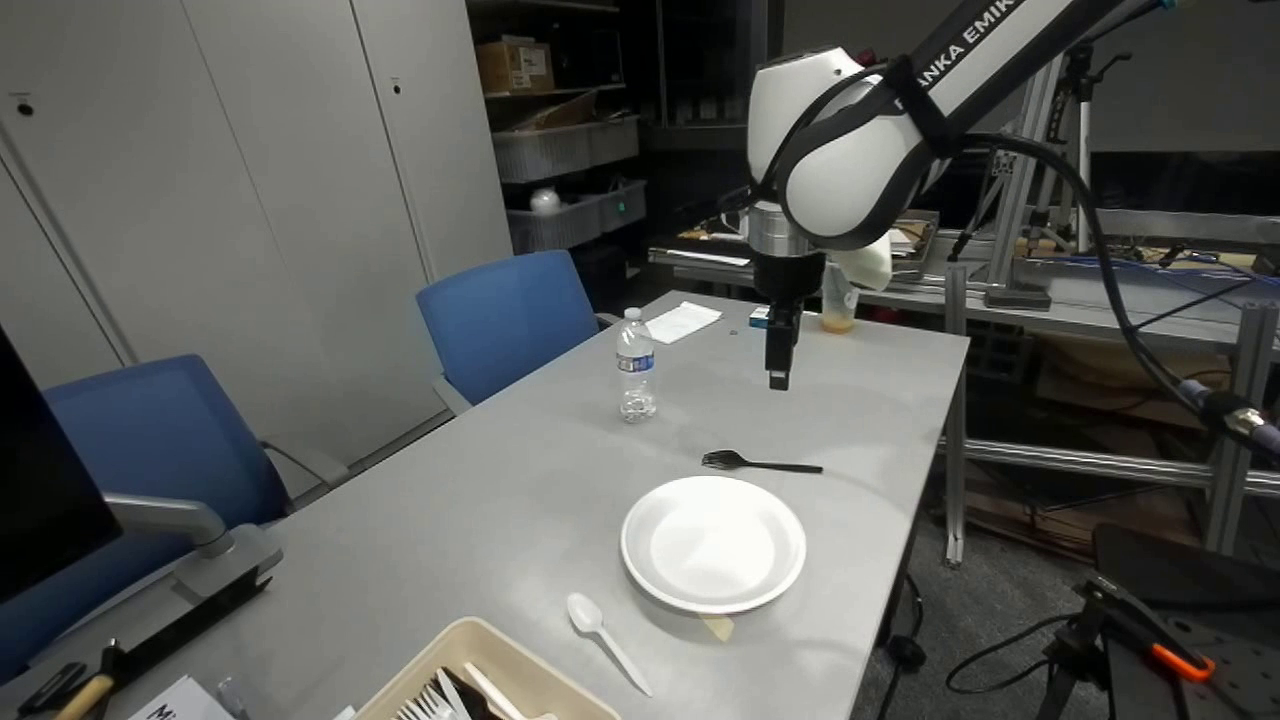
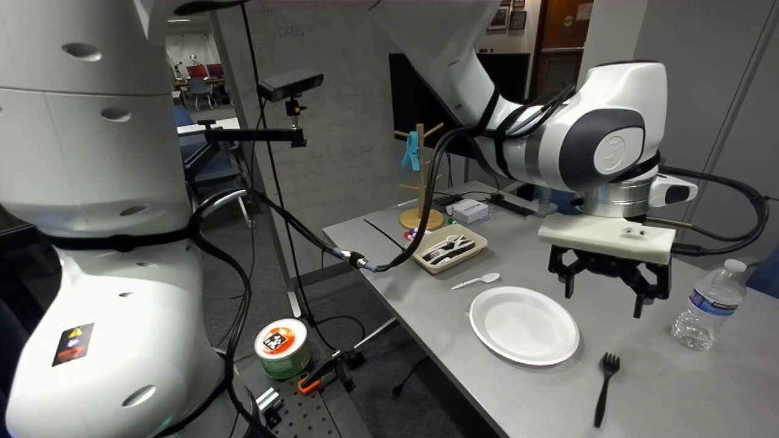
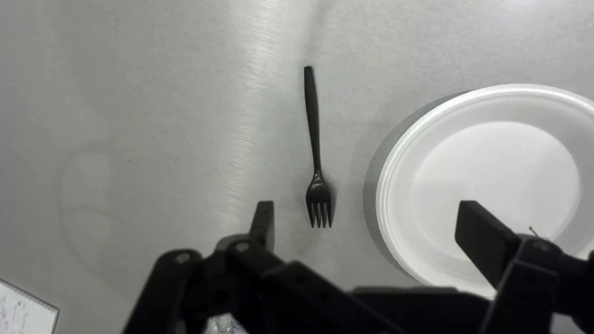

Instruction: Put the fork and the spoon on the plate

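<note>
Tabletop (image 1: 480, 500): below my spread, empty gripper (image 2: 603, 304) lies fork (image 3: 314, 144), long axis toward base-side edge (image 2: 439, 356), nearly square to closing line; clearance unclear.

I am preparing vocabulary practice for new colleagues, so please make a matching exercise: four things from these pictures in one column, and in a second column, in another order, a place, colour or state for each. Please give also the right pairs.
Things:
1. loose fork
2. loose spoon
3. plate
4. hand

Places, colours, states:
A. white, between the tray and the plate
B. open, above the table
C. round, with a raised rim
D. black, beside the plate but not touching it

Right pairs: 1-D; 2-A; 3-C; 4-B.
</note>
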